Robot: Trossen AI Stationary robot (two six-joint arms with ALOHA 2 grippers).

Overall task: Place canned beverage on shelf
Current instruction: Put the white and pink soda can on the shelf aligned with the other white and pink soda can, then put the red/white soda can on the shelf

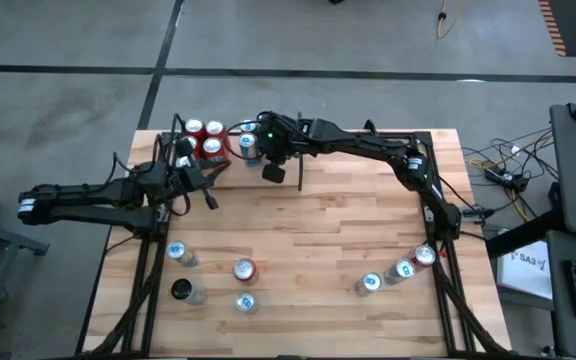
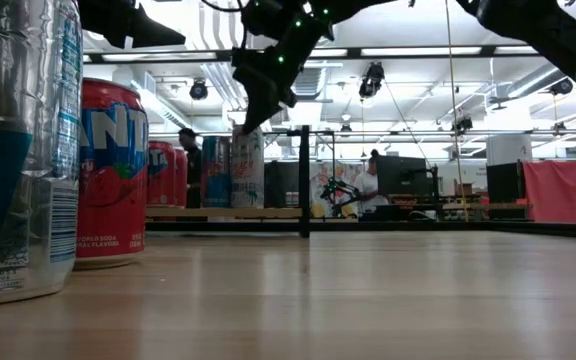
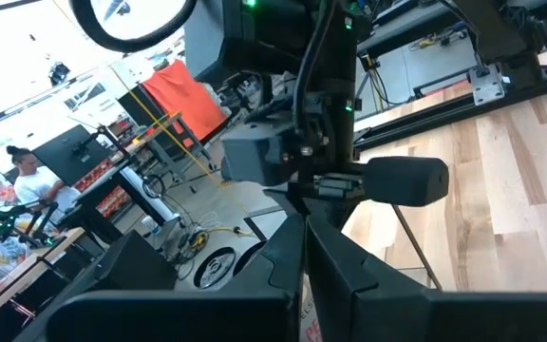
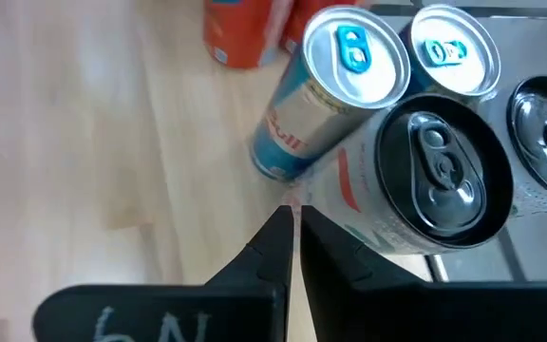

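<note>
A white can with a dark top (image 4: 440,176) stands upright among several cans in the shelf's narrow bay (image 1: 230,150) at the table's far left; it also shows in the low view (image 2: 248,165). Beside it stand two blue-tabbed cans (image 4: 354,52) and red cans (image 1: 205,135). My right gripper (image 4: 292,223) is shut, pointing down, its tips right beside the white can's upper wall; in the low view it hangs just over that can (image 2: 253,115). My left gripper (image 3: 302,252) is shut and empty, hovering near the bay (image 1: 208,172) and pointing at the right arm's wrist. My right gripper's shut tips (image 4: 278,228) stand against the white can's side near its rim (image 4: 349,199), coming from above. I cannot tell whether they touch it. The can stands upright on the plank.
Several loose cans stand on the near part of the table: at the near left (image 1: 176,252), (image 1: 245,270), (image 1: 184,291) and the near right (image 1: 403,269). A black frame post (image 2: 304,180) stands beside the bay. People and benches show in the room beyond.
</note>
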